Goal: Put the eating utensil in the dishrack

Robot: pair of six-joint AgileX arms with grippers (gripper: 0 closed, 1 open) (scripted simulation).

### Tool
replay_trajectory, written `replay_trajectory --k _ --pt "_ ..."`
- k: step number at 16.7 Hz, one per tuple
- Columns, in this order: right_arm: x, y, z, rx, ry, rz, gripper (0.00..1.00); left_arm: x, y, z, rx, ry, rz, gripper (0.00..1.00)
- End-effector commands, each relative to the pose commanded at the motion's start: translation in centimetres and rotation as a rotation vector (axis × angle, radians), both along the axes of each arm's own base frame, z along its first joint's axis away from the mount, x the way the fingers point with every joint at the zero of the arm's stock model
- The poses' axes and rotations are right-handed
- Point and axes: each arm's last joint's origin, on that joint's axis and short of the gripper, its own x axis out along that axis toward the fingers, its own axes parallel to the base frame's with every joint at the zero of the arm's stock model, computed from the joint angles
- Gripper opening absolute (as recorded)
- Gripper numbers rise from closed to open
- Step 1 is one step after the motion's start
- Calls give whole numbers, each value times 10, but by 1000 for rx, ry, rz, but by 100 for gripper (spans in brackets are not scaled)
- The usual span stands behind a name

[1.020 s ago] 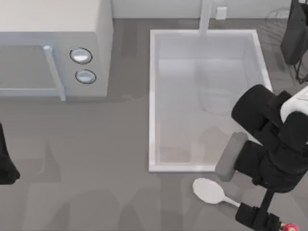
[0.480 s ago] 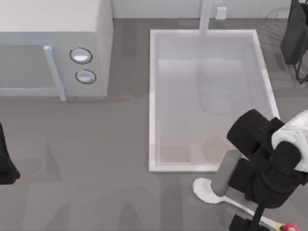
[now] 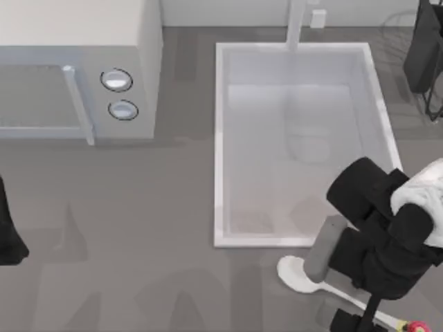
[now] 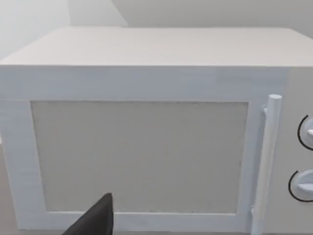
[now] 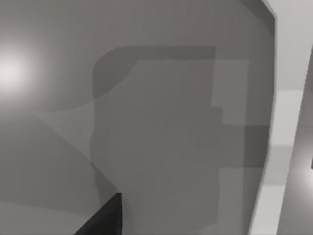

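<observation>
The white spoon point(image 3: 297, 273) lies flat on the grey counter in front of the sink's near right corner. Its thin handle runs toward the front right and ends in a small red-and-yellow ornament point(image 3: 417, 326). My right gripper point(image 3: 354, 318) hangs over the middle of the handle at the front edge of the top view, open and holding nothing. One of its dark fingers point(image 5: 105, 218) shows over bare counter in the right wrist view. The arm's grey part covers the bowl's right edge. The dishrack point(image 3: 423, 55), thin black wire with a dark panel, stands at the far right.
A big white sink basin point(image 3: 220, 138) with a faucet point(image 3: 296, 24) takes up the middle. A white microwave point(image 3: 76, 69) stands at the far left, and its door point(image 4: 142, 152) faces my parked left gripper point(image 3: 7, 238), also open.
Over the last second my right arm shifted left and toward the front, so its grey part now overlaps the spoon's bowl. The spoon has stayed in place.
</observation>
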Motion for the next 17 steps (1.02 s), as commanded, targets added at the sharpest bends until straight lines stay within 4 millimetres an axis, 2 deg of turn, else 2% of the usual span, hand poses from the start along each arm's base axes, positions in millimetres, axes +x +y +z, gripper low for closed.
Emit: replay_trajectory --k 8,16,17 --pt "0 0 0 0 0 0 2 0 0 0 0 0 0 100" --pt "0 0 0 0 0 0 0 0 0 0 0 0 0 100" --pt "1 0 22 31 -15 -4 0 0 0 0 0 0 0 100"
